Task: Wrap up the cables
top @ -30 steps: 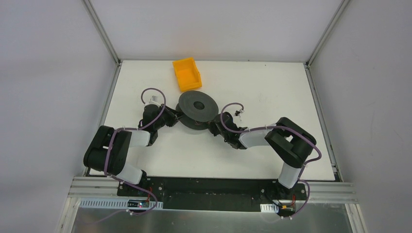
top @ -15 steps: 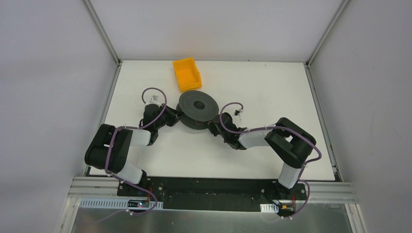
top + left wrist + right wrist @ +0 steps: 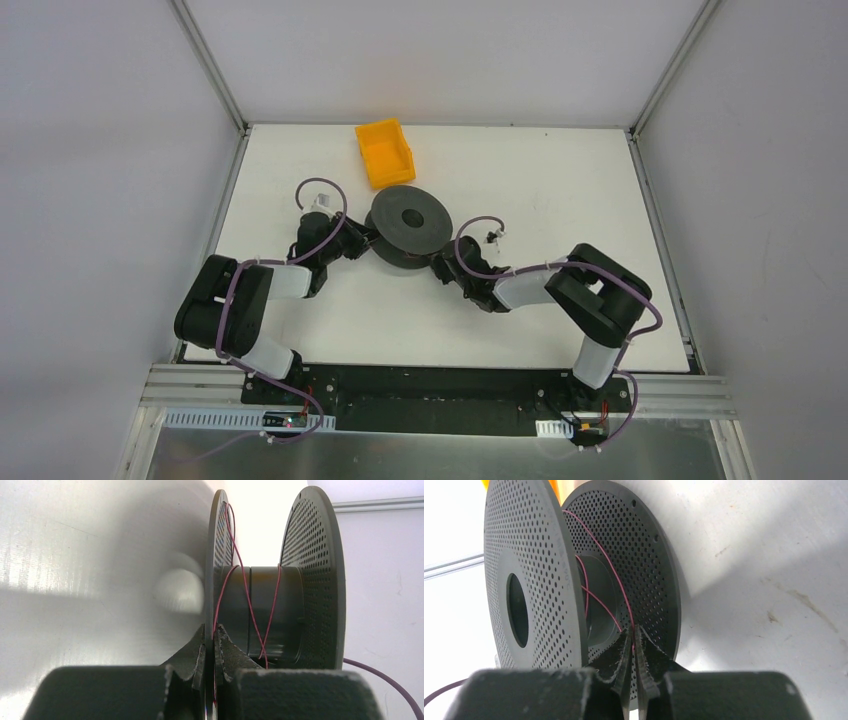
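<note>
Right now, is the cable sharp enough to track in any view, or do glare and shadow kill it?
Left wrist: cable crisp against the dark spool hub, background blown white between the flanges. Right wrist: cable sharp on the perforated flange, left edge overexposed, spool shadow on the table. Top external: evenly lit, cable too thin to see.

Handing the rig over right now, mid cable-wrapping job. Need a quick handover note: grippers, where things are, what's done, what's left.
Left gripper: shut on the rim of the lower flange of the spool, apparently steadying it.
Right gripper: fingertips together on the cable, beside that same flange.
The spool is held tilted, near the orange bin.
Done: a few loose, crossing turns on the core.
Left: probably more winding and tightening. Any loose cable is too thin to see from above.
</note>
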Robot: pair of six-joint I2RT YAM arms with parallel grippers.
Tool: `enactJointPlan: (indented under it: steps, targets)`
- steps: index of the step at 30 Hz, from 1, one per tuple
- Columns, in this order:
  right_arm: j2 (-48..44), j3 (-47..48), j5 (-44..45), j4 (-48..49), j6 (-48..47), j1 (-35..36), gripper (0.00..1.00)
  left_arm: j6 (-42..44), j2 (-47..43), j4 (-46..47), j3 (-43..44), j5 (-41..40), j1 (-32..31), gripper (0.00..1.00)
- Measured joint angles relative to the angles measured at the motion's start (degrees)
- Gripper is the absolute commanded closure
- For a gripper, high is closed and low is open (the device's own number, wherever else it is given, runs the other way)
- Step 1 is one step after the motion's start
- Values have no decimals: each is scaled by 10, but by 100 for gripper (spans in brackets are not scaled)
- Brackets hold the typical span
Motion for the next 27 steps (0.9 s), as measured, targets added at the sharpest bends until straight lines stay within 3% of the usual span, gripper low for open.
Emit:
enactJointPlan:
  steps: [27]
  targets:
    - [-69,-52,5,1,-27,4,82,31,-13,-55,23,-1,-6,95]
